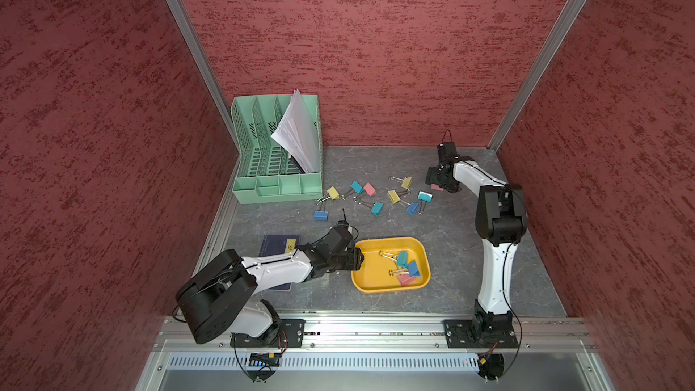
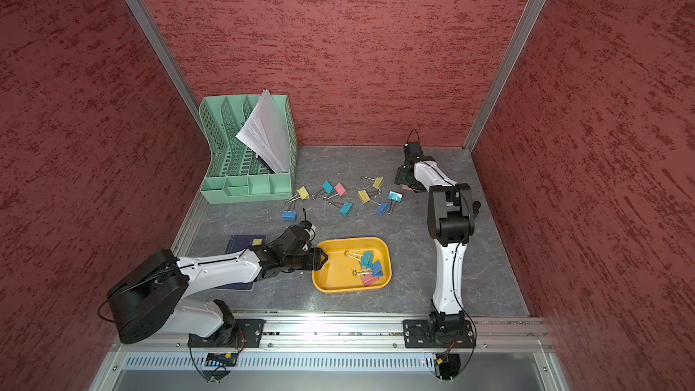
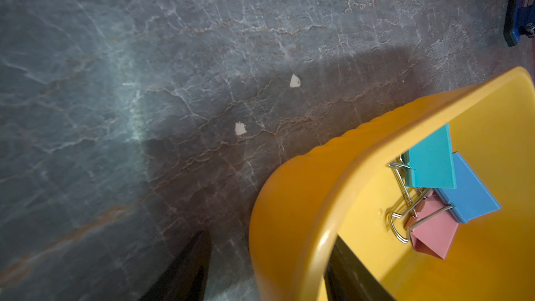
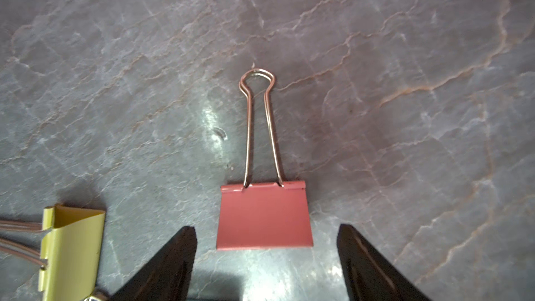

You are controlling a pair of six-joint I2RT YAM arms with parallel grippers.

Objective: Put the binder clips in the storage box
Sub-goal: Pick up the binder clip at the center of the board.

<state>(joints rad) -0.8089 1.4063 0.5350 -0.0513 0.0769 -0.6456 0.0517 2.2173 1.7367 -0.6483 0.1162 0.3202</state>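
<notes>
The right gripper (image 4: 266, 227) stands wide, a pink clip (image 4: 263, 215) lying flat between its jaws, untouched and not yet lifted. Nine more binder clips (image 1: 377, 208) lie scattered on the worktop (image 1: 451, 257) to the left of it. The left gripper (image 3: 269, 235) sits open astride a wall of the storage box (image 1: 372, 276), which holds three clips (image 1: 413, 268), so I judge the task roughly a quarter done.

Binder clips (image 1: 377, 208) & storage box (image 1: 370, 276), on table (image 1: 451, 250)
Box: shallow yellow-orange tub, rounded corners, upright, near front; holds 3 bunched clips – teal clip (image 1: 402, 258), blue clip (image 1: 413, 268), pink clip (image 1: 406, 279). Approx. 10 more scattered loose behind it, yellow/teal/blue/pink, wire handles; rightmost pink one (image 4: 263, 215) lies flat.
</notes>
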